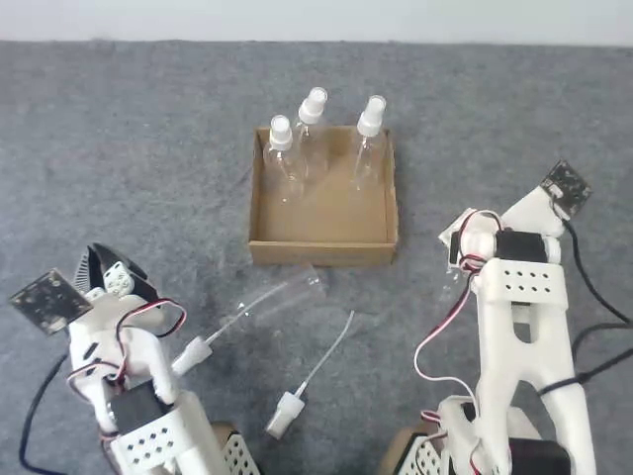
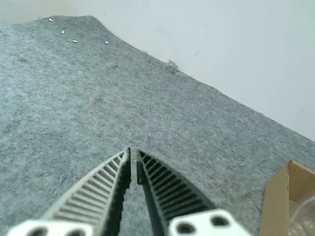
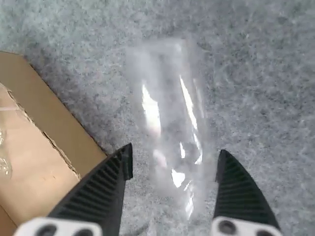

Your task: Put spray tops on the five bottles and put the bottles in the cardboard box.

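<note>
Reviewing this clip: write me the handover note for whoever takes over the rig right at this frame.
Left gripper: shut, empty, over bare carpet.
Right gripper: open, one finger on each side of a clear bottle on the carpet beside the cardboard box; not gripped yet.
Done: three capped bottles stand along the box's far side.
Left: a fourth bottle lies in front of the box with a spray top at its neck; I cannot tell whether it is screwed on. A loose spray top lies nearer the arms, probably for the right gripper's bottle. Cap it, then box both.
</note>
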Tool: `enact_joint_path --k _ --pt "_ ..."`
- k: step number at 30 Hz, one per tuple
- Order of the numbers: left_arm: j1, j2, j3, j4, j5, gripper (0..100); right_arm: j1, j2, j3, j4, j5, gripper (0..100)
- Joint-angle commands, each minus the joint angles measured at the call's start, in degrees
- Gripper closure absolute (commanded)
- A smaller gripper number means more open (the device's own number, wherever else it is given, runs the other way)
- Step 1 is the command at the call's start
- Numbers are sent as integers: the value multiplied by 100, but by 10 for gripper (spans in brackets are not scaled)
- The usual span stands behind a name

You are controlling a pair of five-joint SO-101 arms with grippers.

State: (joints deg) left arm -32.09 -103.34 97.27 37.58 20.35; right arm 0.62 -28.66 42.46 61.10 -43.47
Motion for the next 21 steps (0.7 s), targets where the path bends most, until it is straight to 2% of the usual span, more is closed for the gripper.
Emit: enact_joint_path --k 1,7,12,18,21 --pt "-9 -88 -75 26 9 988 31 -312 -229 22 -62 794" --pt "-9 -88 -75 26 9 988 31 -303 -958 734 475 800" --pt "-9 -88 -75 26 9 988 48 -251 -1556 1297 1451 799" --pt "-9 -79 -75 26 9 988 84 -251 -1820 1552 3552 797" --pt "-9 -79 -75 26 9 988 84 -242 -1820 1569 4360 797"
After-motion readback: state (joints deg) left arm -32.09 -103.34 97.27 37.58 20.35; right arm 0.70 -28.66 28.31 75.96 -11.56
